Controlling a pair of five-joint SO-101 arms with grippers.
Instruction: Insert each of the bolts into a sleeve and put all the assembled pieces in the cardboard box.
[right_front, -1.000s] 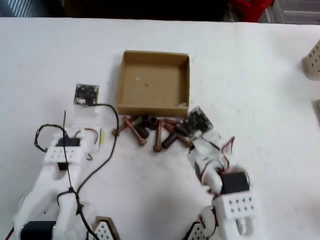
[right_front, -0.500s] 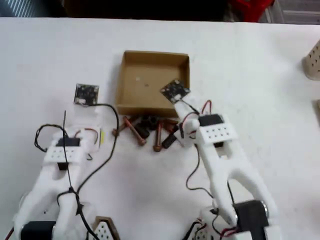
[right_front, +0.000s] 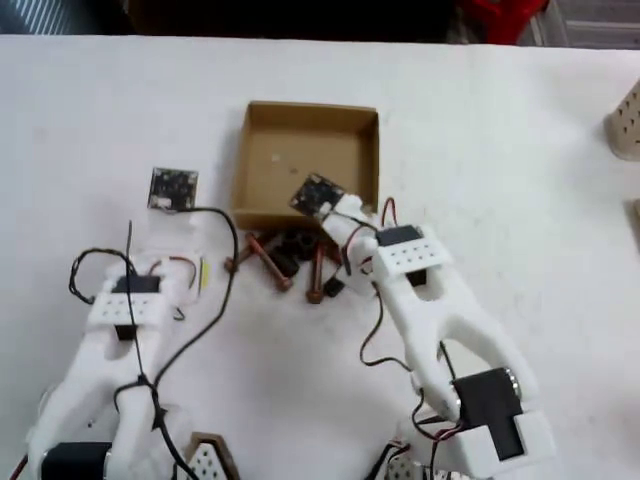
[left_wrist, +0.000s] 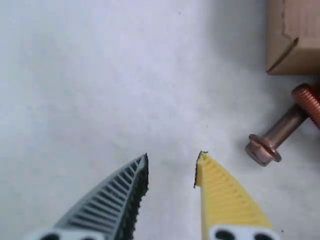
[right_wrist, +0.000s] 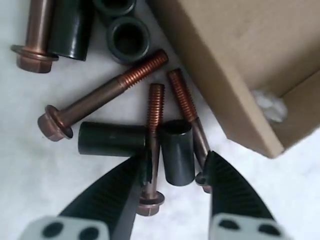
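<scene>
Right gripper has swung forward from its folded-back pose and now hangs open and empty. A black sleeve lies between its jaws, copper bolts flank it, and the cardboard box is just beyond. Left gripper sits open and empty. You look set for a first pick.

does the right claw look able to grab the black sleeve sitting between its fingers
Probably yes: the right claw is open, its tips either side of the black sleeve, with nothing over it. Bolts lie tight against both sides, though, so it may catch one too.
</scene>
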